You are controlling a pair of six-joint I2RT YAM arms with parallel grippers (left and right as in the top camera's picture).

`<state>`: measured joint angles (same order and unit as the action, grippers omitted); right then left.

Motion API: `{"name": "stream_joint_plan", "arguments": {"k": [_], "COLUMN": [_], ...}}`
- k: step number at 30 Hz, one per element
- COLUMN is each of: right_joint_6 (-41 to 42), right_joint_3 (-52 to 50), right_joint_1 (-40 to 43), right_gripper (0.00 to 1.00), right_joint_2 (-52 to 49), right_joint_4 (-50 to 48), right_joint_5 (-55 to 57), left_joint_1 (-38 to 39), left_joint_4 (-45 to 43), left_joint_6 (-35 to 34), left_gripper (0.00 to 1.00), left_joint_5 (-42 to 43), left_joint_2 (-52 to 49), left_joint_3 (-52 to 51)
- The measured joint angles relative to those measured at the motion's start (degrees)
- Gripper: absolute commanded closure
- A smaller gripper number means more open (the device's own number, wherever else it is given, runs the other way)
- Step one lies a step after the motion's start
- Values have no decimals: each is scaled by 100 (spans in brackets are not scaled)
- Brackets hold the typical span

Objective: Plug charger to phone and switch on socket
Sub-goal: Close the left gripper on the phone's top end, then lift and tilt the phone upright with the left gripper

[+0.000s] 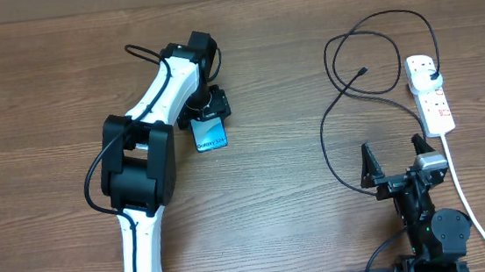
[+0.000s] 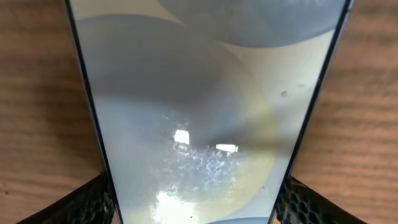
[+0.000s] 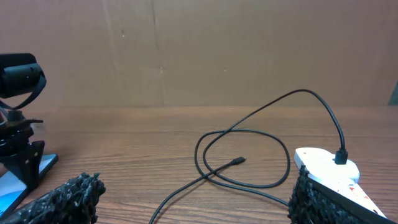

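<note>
The phone [image 1: 211, 137], with a blue screen and dark "Galaxy" text, lies at the table's middle left. It fills the left wrist view [image 2: 199, 93]. My left gripper [image 1: 209, 114] is shut on it, one finger on each long edge [image 2: 196, 202]. The charger's thin black cable [image 1: 334, 57] loops at the right. Its free connector tip [image 1: 363, 72] lies on the wood, also seen in the right wrist view [image 3: 238, 161]. Its black plug [image 1: 432, 75] sits in the white socket strip [image 1: 433, 102]. My right gripper [image 1: 396, 159] is open and empty, near the cable and strip [image 3: 193, 202].
The strip's thick white cord [image 1: 468, 200] runs down the right side past the right arm's base. A cardboard wall [image 3: 199, 50] stands at the back of the table. The left arm [image 1: 148, 118] stretches diagonally across the left half.
</note>
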<state>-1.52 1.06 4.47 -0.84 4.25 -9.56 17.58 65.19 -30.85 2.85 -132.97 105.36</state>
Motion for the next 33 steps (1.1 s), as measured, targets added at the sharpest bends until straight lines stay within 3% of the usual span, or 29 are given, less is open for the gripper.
{"name": "stream_joint_plan", "arguments": {"k": [22, 33], "right_joint_6": [2, 4], "right_joint_3": [0, 0], "right_joint_1": [0, 0], "right_gripper": [0, 0], "right_joint_2": [0, 0], "right_joint_4": [0, -2], "right_joint_5": [-2, 0], "left_joint_1": [-125, -136], "left_joint_4": [1888, 2446], "left_joint_6": [297, 691], "left_gripper": [35, 34], "left_joint_5": [461, 1563], "left_joint_2": [-431, -431], "left_joint_3": [1578, 1617]}}
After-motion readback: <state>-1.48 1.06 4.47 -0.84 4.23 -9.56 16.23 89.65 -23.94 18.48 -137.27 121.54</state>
